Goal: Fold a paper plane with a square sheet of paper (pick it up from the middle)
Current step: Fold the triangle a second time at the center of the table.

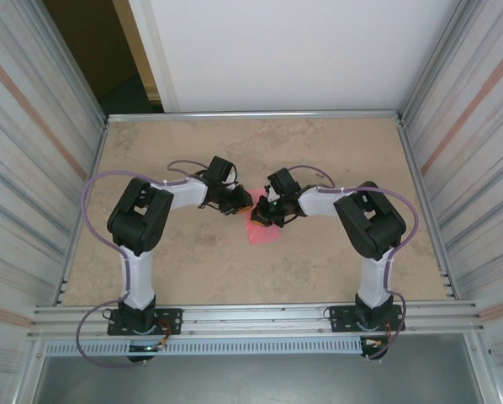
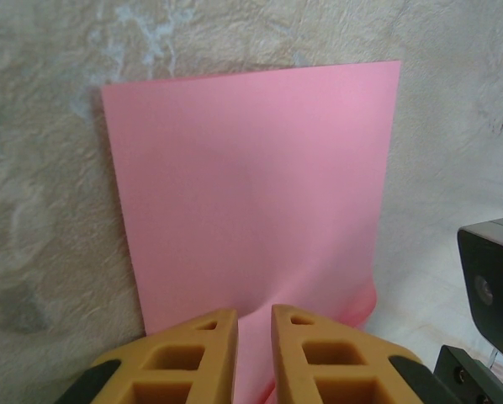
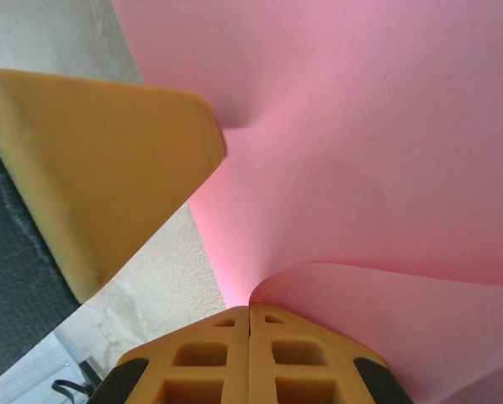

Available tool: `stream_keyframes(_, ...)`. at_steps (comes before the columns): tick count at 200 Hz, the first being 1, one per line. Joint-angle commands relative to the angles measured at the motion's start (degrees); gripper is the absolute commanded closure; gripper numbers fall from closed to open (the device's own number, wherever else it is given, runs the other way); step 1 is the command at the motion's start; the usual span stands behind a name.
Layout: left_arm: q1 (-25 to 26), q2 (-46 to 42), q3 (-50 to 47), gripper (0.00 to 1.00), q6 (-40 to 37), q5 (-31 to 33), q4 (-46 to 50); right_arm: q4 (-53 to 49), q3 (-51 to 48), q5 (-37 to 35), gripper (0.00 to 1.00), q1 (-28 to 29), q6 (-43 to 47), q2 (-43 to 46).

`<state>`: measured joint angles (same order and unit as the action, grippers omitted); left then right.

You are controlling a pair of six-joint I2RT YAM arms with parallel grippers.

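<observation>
Pinching the pink sheet of paper [image 2: 251,194] from both sides mid-table, the left gripper [image 2: 253,337] and right gripper [image 3: 250,337] are each clamped near its middle, the sheet stretching to the far and near sides of both

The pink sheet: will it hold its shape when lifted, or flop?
Probably floppy: the square sheet of paper already curls where the right hand pinches it. Likely very light and easily creased, since it buckles near the left hand too.
</observation>
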<state>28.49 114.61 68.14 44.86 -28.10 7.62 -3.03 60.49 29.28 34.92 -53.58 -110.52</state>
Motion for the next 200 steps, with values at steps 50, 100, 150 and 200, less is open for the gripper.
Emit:
stream_keyframes(50,-0.63,1.4,-0.81,0.8,-0.28,0.43,2.45,1.25,-1.11,-1.92,1.0,0.11,-1.16,1.43)
stream_keyframes(100,-0.64,1.39,-0.89,0.8,-0.3,0.49,2.46,0.92,-1.14,-2.16,1.0,0.13,-1.35,0.68)
stream_keyframes(150,-0.63,1.32,-1.03,0.8,-0.21,0.5,2.41,0.57,-1.15,-2.53,1.0,0.15,-1.61,0.09)
stream_keyframes(200,-0.75,1.15,-0.99,0.8,-0.17,0.41,2.4,0.26,-0.84,-2.22,1.0,0.2,-1.7,-0.81)
